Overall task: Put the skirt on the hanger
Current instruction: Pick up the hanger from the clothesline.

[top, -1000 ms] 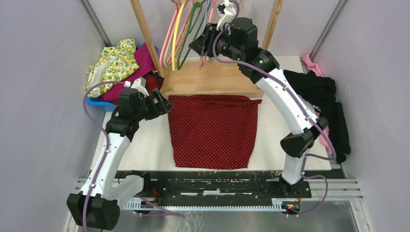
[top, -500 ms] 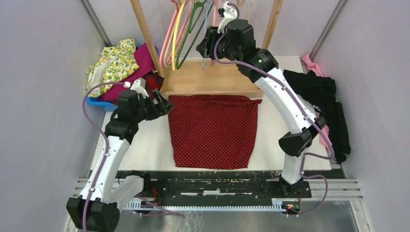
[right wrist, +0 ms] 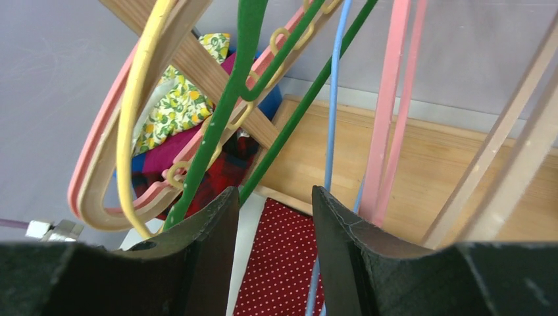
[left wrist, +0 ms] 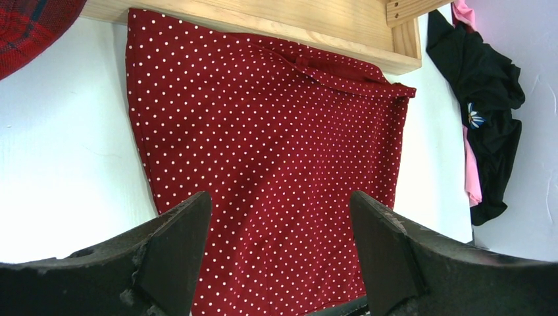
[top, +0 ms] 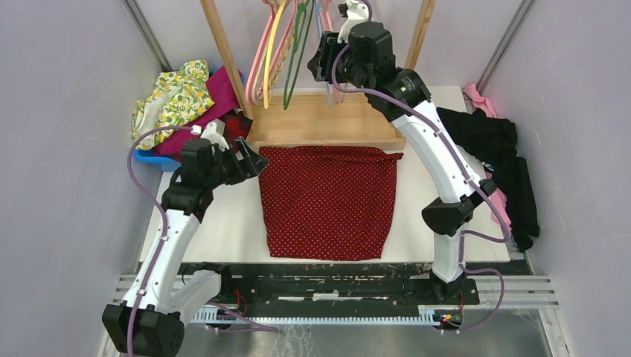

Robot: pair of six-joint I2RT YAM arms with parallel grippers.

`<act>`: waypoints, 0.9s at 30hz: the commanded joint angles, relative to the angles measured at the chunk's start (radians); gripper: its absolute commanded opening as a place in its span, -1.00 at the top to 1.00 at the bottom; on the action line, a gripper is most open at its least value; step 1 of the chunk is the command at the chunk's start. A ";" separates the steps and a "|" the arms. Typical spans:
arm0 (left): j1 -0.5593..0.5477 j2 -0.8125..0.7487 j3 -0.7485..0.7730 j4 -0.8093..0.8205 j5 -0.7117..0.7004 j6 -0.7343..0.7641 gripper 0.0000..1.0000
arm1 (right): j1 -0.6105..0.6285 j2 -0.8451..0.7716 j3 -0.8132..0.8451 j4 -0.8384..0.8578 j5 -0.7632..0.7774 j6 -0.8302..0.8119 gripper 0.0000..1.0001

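R arm [top: 439, 149] stretches fwd & up, elbow bent low, wrist high among the hangers on the rack [top: 222, 46]. R pincer [top: 321, 61] is partly open w/ nothing gripped. The thin blue hanger [right wrist: 332, 99] hangs just ahead of one finger, a green hanger [right wrist: 230, 99] just ahead of the other. L arm [top: 173, 234] is folded, wrist turned sideways. L pincer [top: 251, 161] is wide open & empty, well above the table [top: 216, 223]. Skirt [top: 327, 201] lies flat just in front of L pincer, well below R pincer.
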 commanded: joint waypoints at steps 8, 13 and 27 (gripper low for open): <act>0.005 -0.017 0.025 0.035 0.030 -0.011 -0.67 | 0.004 0.061 0.080 -0.035 0.114 -0.059 0.07; 0.004 -0.016 0.026 0.034 0.029 -0.006 -0.66 | 0.003 0.043 0.073 -0.045 0.128 -0.085 0.06; 0.005 -0.009 0.011 0.057 0.042 -0.015 -0.65 | 0.004 -0.157 -0.133 0.019 0.156 -0.130 0.01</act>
